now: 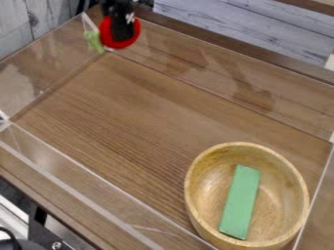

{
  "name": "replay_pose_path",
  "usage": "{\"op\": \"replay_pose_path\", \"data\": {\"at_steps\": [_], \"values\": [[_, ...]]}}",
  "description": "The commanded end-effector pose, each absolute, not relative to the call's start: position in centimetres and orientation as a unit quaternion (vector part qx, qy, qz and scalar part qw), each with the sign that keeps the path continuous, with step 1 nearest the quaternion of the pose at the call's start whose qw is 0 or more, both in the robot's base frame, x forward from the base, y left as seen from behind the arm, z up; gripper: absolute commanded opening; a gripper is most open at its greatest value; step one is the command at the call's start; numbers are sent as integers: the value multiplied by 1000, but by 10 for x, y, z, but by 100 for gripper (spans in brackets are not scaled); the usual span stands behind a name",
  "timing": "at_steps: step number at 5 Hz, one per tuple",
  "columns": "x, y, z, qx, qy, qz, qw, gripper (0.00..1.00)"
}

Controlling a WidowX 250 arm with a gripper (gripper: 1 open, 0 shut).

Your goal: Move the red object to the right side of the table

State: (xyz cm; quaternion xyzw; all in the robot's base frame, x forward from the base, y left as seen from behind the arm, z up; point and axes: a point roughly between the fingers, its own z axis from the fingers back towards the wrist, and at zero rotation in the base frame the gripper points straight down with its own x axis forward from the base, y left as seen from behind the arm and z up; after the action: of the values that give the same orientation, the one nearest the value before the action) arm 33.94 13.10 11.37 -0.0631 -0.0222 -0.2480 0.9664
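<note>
grey plank wall (261, 24), bright reflections

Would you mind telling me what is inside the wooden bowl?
Inside the wooden bowl lies one flat green block, slanting across the bottom. The patch of bowl floor beneath the block is covered, so nothing can be said of it.

Bare table (144, 127) mid-span, wooden bowl (248, 156) with green block (241, 201) near right corner, clear walls (78, 200) around

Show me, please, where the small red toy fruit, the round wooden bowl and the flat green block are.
small red toy fruit (120, 33): camera view, its red body.
round wooden bowl (200, 188): camera view, its left rim.
flat green block (240, 202): camera view, its middle, inside the bowl.
</note>
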Motion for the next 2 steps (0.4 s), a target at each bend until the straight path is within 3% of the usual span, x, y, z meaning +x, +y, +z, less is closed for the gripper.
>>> {"op": "replay_pose_path", "data": {"at_steps": [1,2], "values": [[364,107,138,-61,-51,-279,957,0],[370,76,133,-77,-46,-320,943,0]]}}
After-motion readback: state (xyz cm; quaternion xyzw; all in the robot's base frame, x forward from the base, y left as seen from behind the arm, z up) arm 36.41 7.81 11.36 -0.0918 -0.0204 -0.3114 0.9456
